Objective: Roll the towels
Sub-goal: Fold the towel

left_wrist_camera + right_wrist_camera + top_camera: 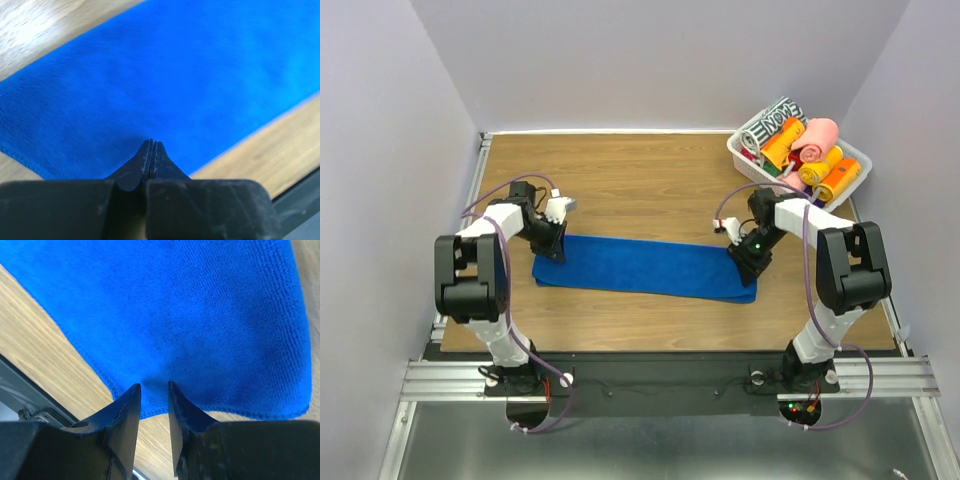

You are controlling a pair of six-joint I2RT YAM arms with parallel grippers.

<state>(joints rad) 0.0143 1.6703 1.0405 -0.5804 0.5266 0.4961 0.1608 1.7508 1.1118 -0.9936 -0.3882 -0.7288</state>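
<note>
We see the left hand resting on the left short end of the royal blue cloth towel. Its black fingers are pressed together, with no cloth visible between them. The towel lies flat as a long, narrow strip on the wooden worktop, its long axis running left to right from one hand to the other. The right hand sits at the right end, by the near corner, jaws slightly parted and gripping nothing we can make out. Far right, a rolled salmon pink cloth towel sits in a white plastic basket among other rolls. We judge that rolling could begin at either short end, since each hand is already at one.
</note>
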